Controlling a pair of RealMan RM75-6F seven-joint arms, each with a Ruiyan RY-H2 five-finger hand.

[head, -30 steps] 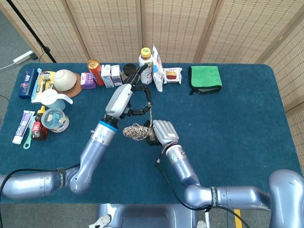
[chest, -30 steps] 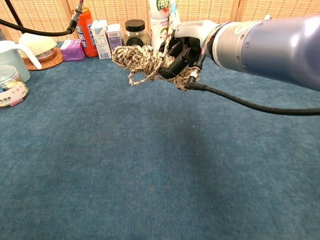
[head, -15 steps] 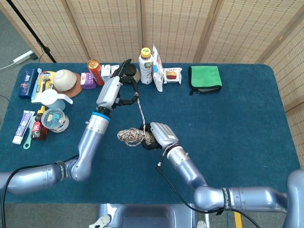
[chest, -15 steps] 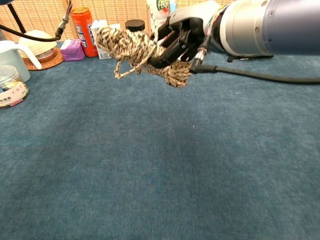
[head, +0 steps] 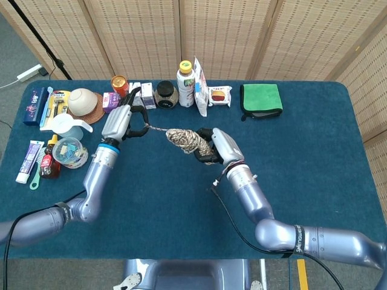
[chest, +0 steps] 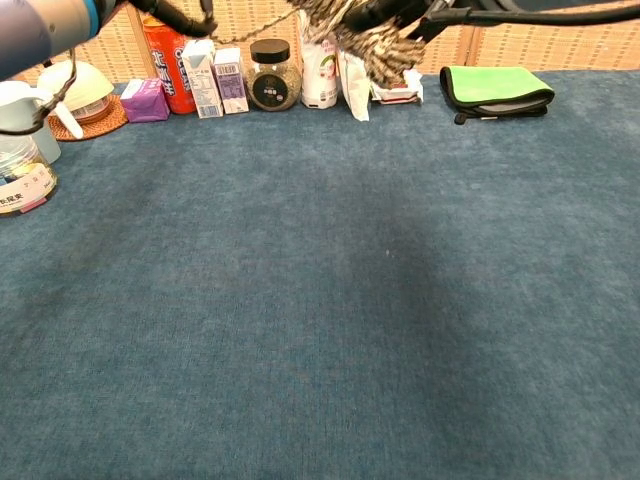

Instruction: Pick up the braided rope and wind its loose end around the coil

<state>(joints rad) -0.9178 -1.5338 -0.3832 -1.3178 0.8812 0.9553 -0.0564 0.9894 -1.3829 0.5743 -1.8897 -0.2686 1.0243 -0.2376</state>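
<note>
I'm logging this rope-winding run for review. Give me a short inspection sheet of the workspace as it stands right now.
Surface: blue cloth table; wide bare area in front.
Job's things: braided rope coil held above the table, its loose end stretched toward the left.
Clutter: folded green cloth, white bottle, dark-lidded jar, orange can, small cartons, lidded container, toothpaste tube, mostly along the back and left edges.
Robot hands: right robot hand holds the coil; left robot hand pinches the loose end.
Cables: black cable hangs from the right wrist.
Surroundings: woven folding screen behind the table.
</note>
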